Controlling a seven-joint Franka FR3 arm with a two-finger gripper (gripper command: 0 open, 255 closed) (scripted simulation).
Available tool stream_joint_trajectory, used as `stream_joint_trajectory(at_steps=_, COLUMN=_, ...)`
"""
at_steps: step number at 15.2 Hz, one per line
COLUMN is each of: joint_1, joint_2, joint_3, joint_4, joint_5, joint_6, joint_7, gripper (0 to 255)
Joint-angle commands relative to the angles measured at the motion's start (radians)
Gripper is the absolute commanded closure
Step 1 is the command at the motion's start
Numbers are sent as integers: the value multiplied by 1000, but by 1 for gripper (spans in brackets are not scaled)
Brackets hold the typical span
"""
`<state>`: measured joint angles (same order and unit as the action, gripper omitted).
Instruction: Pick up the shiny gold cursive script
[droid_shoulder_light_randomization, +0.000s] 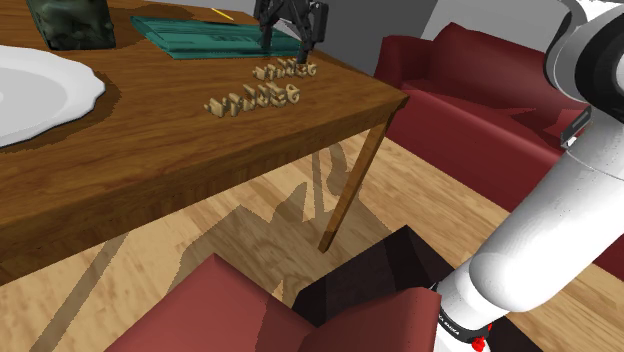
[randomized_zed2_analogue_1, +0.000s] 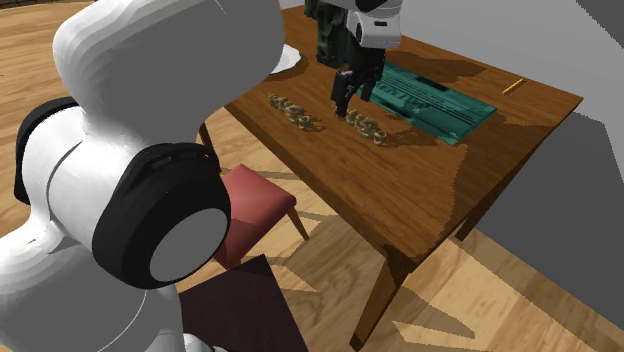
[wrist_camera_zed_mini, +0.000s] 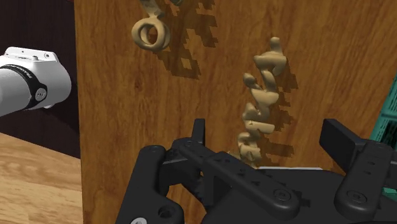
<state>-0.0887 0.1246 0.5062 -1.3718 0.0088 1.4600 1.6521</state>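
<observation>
Pale wooden floor takes the lower middle of the shoulder view. A red chair seat is at the bottom edge and the dark stand at lower right, beside the white arm. Above them the brown wooden table spans the left and centre of the frame, with a white plate at its left edge.

Near the frame's centre lies a tan lettering piece. Just above it in the frame lies the cursive script, which looks matte tan rather than shiny gold. The black gripper hangs right over this script at top centre.

In the wrist view the fingers stand well apart, released. The script runs between them and passes under the hand, and neither finger appears to touch it. Whether the tips reach the tabletop is hard to judge.

Past the gripper a teal tray sits beside a thin yellow pencil. A dark green box is at upper left and a red sofa at upper right.
</observation>
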Motion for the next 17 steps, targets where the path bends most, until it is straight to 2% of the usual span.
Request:
stream_joint_trajectory(at_steps=1, joint_1=-4, joint_2=-11, joint_3=-2, joint_4=-42, joint_5=5, joint_6=32, joint_7=-4, gripper=0)
stream_joint_trajectory(at_steps=3, joint_1=-9, joint_2=-25, joint_3=-4, joint_4=-94, joint_5=12, joint_6=72, joint_7=-10, gripper=0)
stream_joint_trajectory(at_steps=5, joint_1=-9, joint_2=-25, joint_3=-4, joint_4=-94, joint_5=12, joint_6=72, joint_7=-10, gripper=0)
stream_joint_trajectory(at_steps=6, joint_1=-8, joint_2=-23, joint_3=-4, joint_4=-89, joint_5=11, joint_6=69, joint_7=-10, gripper=255)
stream_joint_trajectory(at_steps=15, joint_1=-9, joint_2=-25, joint_3=-4, joint_4=-94, joint_5=12, joint_6=72, joint_7=-10, gripper=255)
stream_joint_trajectory(at_steps=17, joint_1=-5, joint_2=-15, joint_3=-2, joint_4=-54, joint_5=7, joint_6=41, joint_7=-5, gripper=255)
